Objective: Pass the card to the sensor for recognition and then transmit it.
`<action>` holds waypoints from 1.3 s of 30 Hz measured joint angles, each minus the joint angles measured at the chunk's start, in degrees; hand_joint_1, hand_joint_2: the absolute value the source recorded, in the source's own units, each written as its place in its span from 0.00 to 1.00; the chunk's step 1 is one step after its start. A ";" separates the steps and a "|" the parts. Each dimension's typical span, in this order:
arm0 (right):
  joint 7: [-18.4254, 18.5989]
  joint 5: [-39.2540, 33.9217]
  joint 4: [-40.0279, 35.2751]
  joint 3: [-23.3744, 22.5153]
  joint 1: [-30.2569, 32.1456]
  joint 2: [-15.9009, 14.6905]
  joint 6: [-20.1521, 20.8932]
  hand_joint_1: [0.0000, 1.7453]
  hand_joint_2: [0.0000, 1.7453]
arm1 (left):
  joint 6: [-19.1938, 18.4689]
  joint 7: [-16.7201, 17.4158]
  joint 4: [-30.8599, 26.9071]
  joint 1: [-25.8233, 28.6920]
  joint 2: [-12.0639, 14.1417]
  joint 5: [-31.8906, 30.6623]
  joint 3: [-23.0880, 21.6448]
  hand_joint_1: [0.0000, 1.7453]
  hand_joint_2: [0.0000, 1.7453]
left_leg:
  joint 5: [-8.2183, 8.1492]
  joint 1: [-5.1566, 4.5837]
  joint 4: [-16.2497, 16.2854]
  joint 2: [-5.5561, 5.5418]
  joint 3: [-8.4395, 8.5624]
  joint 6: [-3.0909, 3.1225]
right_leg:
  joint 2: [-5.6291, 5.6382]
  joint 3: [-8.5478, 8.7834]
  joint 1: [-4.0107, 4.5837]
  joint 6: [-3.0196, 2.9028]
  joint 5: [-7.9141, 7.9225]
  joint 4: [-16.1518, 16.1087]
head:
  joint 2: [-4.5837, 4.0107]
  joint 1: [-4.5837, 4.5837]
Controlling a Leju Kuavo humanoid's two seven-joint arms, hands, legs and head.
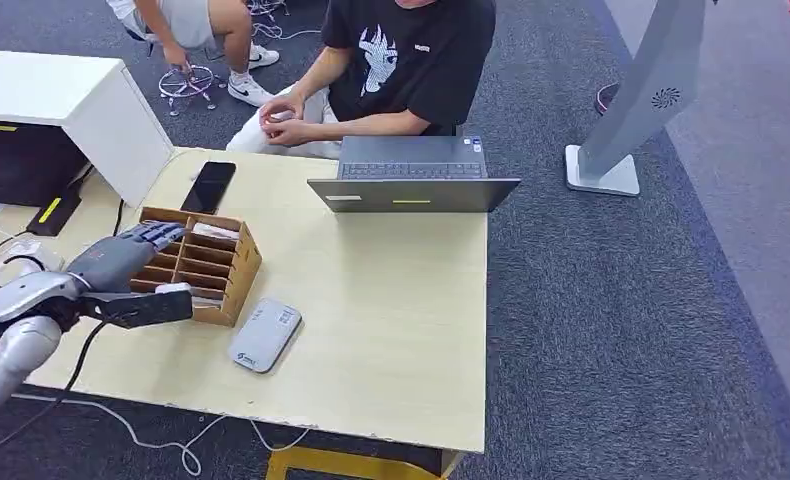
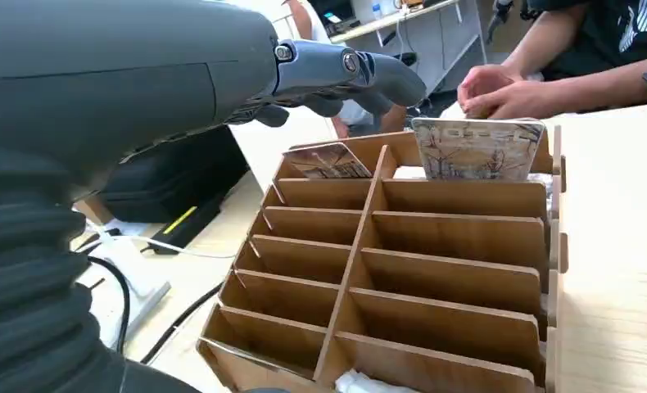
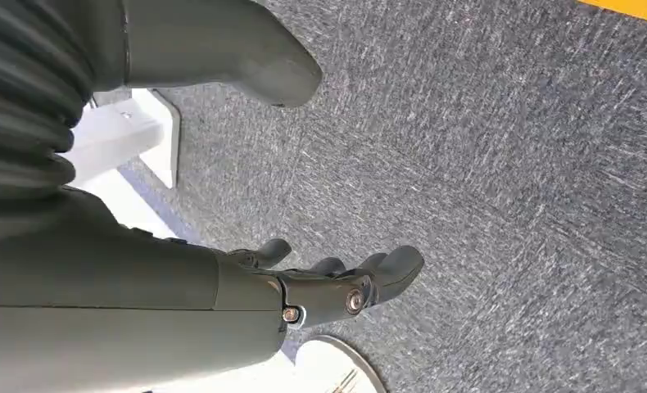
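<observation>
A wooden divided card box (image 1: 221, 275) stands on the table's left side. Two patterned cards stand in its far slots: one upright (image 2: 477, 148), the other leaning (image 2: 328, 160). My left hand (image 1: 121, 264) hovers over the box's left part with its fingers (image 2: 369, 75) stretched toward the far slots, clear of the cards and holding nothing. The grey-white sensor pad (image 1: 264, 335) lies flat just right of the box's near corner. My right hand (image 3: 304, 295) hangs over the carpet, fingers loosely apart and empty.
A person sits behind the table with clasped hands (image 1: 283, 120) beside an open laptop (image 1: 411, 178). A black phone (image 1: 208, 186) lies behind the box, a white cabinet (image 1: 71, 100) stands far left, and cables (image 1: 121, 425) run by the front edge. A grey stand (image 1: 636, 100) rises on the right.
</observation>
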 joint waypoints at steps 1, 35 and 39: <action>-0.02 0.00 0.00 -0.02 0.00 0.00 0.00 0.00 1.00 | -0.07 -0.09 0.11 -0.10 -0.09 -0.22 0.04 0.00 1.00 | 0.00 0.00 0.00 0.00 0.00 0.00 | 0.00 0.00 0.00 0.00 0.00 0.00 | 0.00 0.00; -0.07 0.98 -0.17 -0.42 0.01 0.00 0.02 0.00 1.00 | -2.29 0.61 1.03 -10.36 -2.01 -2.56 0.04 0.00 1.00 | 0.01 -0.01 0.01 -0.02 0.00 -0.01 | -0.03 -0.03 0.01 0.00 0.00 0.00 | 0.00 0.00; -0.11 1.29 -0.20 -0.42 -0.06 0.00 0.35 0.00 1.00 | 2.45 0.85 3.63 -11.64 -5.29 -6.47 -0.13 0.00 1.00 | 0.01 -0.03 0.01 -0.04 0.00 0.00 | -0.06 -0.01 0.01 0.01 0.01 0.00 | 0.00 0.02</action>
